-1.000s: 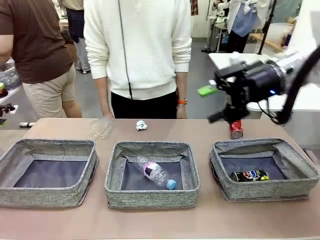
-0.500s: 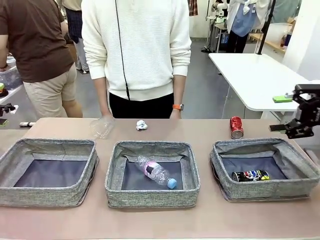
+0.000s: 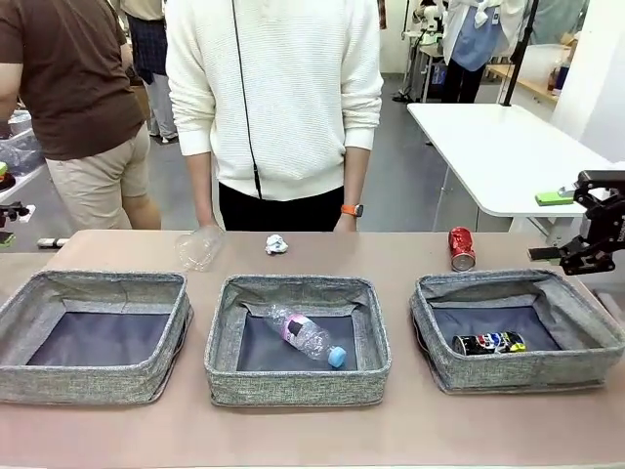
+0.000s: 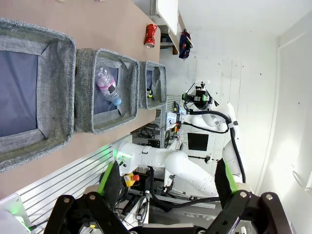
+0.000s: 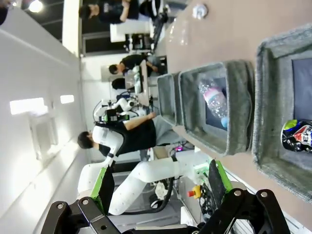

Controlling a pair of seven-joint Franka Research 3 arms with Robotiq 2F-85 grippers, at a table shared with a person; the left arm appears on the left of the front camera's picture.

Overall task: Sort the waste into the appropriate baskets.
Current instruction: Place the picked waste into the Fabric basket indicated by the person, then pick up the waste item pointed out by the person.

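Red can (image 3: 461,248) first: your right gripper (image 3: 550,227), which hung right over it a second ago, has swung off to the right edge of the bench (image 3: 391,256), jaws spread and empty. So the can is not picked. It lies on the bench just behind the right basket (image 3: 518,373), where the dark can (image 3: 488,343) already rests. It looks to be on its side, long axis running from the robot toward the person, silver end facing the basket. Your left gripper (image 4: 167,180) sits back off the bench, jaws released too. The crushed bottle (image 3: 198,248) and paper ball (image 3: 276,244) are unsorted.
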